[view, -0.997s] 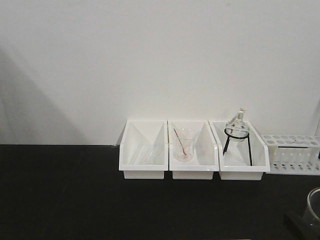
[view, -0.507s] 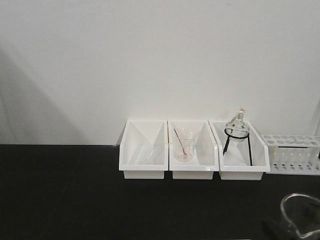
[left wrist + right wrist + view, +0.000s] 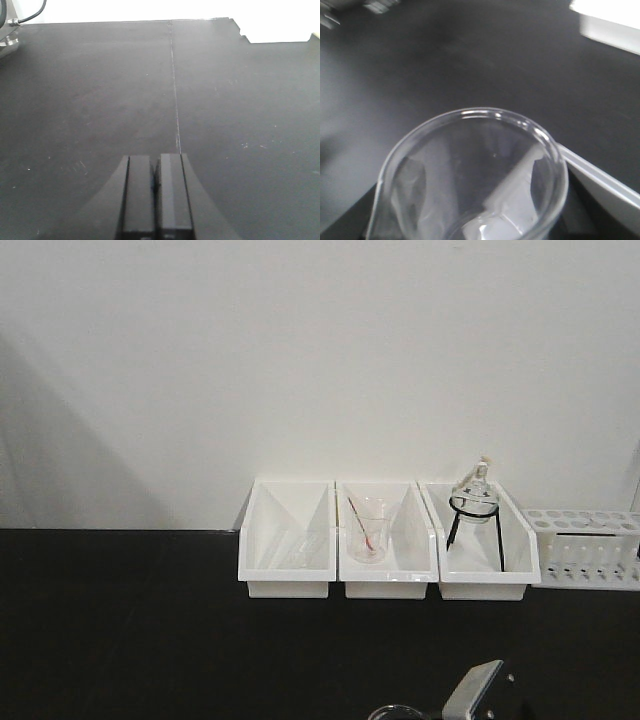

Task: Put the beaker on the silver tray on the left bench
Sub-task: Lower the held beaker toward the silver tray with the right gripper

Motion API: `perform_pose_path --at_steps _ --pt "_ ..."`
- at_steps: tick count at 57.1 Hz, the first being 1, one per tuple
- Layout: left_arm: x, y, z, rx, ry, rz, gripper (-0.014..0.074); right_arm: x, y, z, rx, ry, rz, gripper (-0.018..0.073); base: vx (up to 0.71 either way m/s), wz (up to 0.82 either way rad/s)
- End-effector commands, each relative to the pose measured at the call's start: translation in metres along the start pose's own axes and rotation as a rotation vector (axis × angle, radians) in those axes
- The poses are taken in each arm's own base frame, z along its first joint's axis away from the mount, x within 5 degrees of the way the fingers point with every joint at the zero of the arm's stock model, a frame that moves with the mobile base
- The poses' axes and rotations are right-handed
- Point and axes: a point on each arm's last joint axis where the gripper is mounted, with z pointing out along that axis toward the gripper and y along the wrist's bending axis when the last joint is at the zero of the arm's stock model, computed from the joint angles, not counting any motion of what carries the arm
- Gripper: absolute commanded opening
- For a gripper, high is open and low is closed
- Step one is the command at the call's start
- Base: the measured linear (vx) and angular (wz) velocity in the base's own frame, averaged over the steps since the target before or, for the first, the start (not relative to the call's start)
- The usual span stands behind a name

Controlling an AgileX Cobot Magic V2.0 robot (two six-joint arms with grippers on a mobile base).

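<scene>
The clear glass beaker (image 3: 470,170) fills the lower right wrist view, seen from above its round rim, with a pouring lip at the lower left. My right gripper (image 3: 470,215) is shut on it; one grey finger (image 3: 600,185) lies against its right side. In the front view only the beaker's rim (image 3: 393,711) and the right gripper (image 3: 472,692) show at the bottom edge, over the black bench (image 3: 150,620). My left gripper (image 3: 155,161) is shut and empty, low over the bare black countertop (image 3: 100,100). I cannot make out the silver tray.
Three white bins stand against the back wall: one with clear items, one with a conical glass and red rod (image 3: 368,530), one with a round flask on a black stand (image 3: 474,502). A white tube rack (image 3: 585,548) is at the right. A metal part with a cable (image 3: 7,37) is far left.
The right gripper has carried the beaker leftward along the bottom of the front view, from the right edge to the lower middle. The bins and rack have not moved.
</scene>
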Motion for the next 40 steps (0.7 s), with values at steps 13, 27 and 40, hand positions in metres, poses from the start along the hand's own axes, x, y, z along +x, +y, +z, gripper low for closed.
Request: perform_pose_path --at_steps 13,27,40 --pt "0.001 -0.001 0.002 0.007 -0.066 -0.001 0.0001 0.017 -0.056 0.003 0.058 -0.184 -0.027 -0.0004 0.00 0.00" --pt "0.001 -0.001 0.002 0.007 -0.066 -0.001 0.0001 0.034 -0.071 0.011 0.155 -0.166 -0.076 -0.0001 0.00 0.00" --pt "0.001 -0.001 0.002 0.007 -0.066 -0.001 0.0001 0.046 -0.085 0.015 0.260 -0.151 -0.075 0.0005 0.00 0.00"
